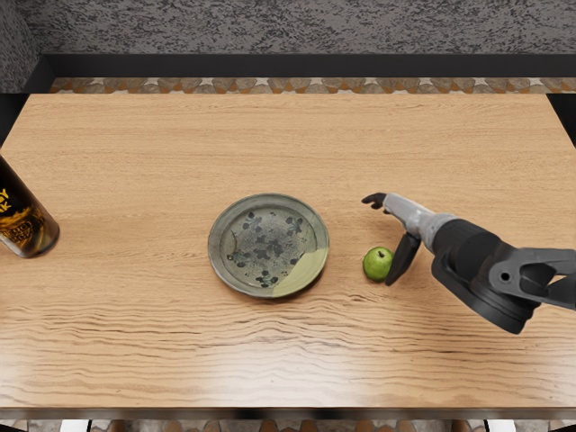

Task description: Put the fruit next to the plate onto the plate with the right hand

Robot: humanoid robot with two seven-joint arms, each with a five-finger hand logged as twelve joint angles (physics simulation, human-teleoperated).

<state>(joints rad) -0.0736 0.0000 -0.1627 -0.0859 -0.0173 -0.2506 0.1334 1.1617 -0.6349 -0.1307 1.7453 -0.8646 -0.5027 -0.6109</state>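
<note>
We see the right hand point(408, 227) coming in from the right edge, sitting just right of the green fruit point(377, 263). The hand is open: one finger point(374, 200) points left above the fruit, another hangs down right against its right side. We can't tell if it's touching. Nothing is grasped. The fruit is on the table point(135, 144), just beside the right rim of the plate point(236, 232), not on it. The plate is mid-table, upright. A dark can point(22, 223) sits at the far left edge, well apart.
</note>
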